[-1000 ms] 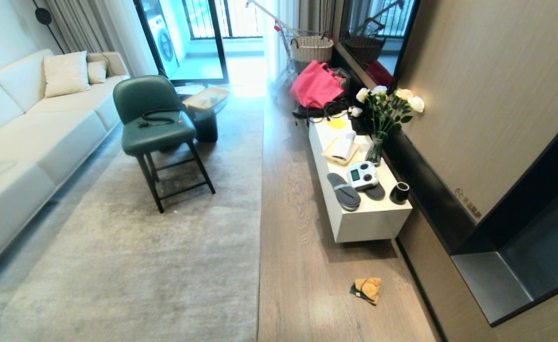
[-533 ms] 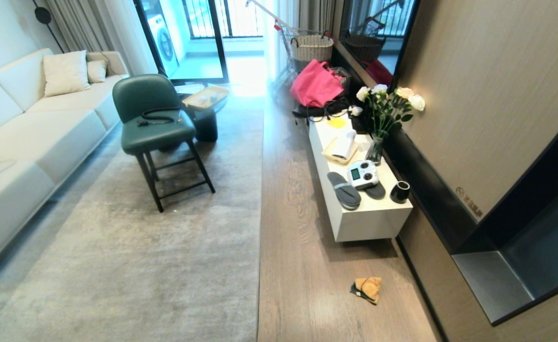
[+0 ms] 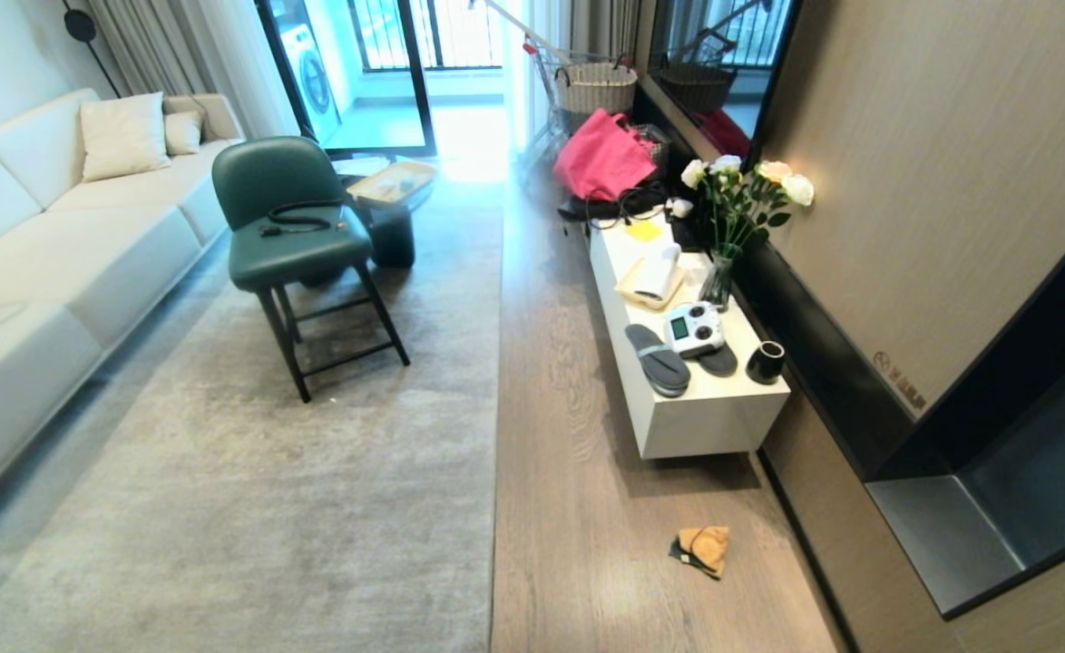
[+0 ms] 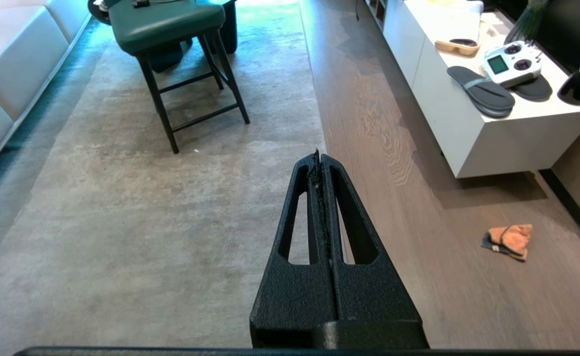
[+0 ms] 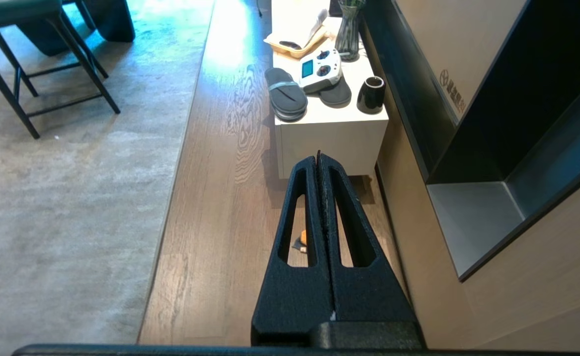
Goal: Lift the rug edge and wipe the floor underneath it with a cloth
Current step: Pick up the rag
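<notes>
1. Nothing of the job looks started. The rug (image 3: 251, 490) lies flat, and its edge (image 3: 496, 408) runs straight along the bare floor (image 3: 569, 508) with no corner turned up.
2. The cloth (image 3: 701, 550) sits crumpled on the floor, well apart from the rug edge and nearer the wall, just past the end of the white cabinet (image 3: 696, 408). Nobody holds it.
3. The left gripper (image 4: 318, 163) hangs above the rug edge with its fingers pressed together, holding nothing.
4. The right gripper (image 5: 318, 163) hangs over the floor strip, fingers also pressed together and empty. Through one of its finger slots I can make out an orange scrap that is probably the cloth (image 5: 302, 241), though most of it is hidden.
5. Neither arm shows in the head view, so both seem parked rather than reaching.
6. All of it is left, I'd say: get down to the floor, pick up the cloth, lift the rug edge with the other gripper, wipe the planks beneath.
7. The chair (image 3: 292, 236) stands on the rug, away from the edge, so it shouldn't hinder lifting.
</notes>
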Robot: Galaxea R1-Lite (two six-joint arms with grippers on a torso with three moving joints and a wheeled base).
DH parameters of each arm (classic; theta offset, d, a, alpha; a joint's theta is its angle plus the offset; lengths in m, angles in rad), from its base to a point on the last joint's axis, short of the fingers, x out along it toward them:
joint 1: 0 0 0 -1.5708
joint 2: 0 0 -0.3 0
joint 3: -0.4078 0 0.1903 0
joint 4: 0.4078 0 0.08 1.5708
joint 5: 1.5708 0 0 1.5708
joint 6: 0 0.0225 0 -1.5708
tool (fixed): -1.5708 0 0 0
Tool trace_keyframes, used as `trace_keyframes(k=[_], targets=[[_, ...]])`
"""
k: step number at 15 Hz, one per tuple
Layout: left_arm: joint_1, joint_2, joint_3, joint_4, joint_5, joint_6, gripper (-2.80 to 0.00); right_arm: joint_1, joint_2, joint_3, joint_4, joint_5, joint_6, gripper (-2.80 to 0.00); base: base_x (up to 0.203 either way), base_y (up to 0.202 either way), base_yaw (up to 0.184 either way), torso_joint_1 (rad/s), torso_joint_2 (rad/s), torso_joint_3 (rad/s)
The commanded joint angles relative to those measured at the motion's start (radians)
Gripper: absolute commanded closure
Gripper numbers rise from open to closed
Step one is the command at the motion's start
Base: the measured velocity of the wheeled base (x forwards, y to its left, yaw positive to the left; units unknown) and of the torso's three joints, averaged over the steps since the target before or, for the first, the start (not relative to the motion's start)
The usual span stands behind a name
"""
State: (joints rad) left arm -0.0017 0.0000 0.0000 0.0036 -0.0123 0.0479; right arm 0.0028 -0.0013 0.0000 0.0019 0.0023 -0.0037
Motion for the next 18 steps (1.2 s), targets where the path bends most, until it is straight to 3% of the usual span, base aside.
trace_keyframes(k=[1,18], targets=[[0.0,0.0,0.0,-0.001,0.0,0.0,0.0,0.0,0.001,0.0,-0.002,-0.001,0.002,0.0,0.0,0.0,0.0,-0.081,0.19,0.105],[0.0,0.0,0.0,0.0,0.0,0.0,0.0,0.0,0.001,0.0,-0.002,-0.001,0.001,0.0,0.0,0.0,0.0,-0.127,0.31,0.177]])
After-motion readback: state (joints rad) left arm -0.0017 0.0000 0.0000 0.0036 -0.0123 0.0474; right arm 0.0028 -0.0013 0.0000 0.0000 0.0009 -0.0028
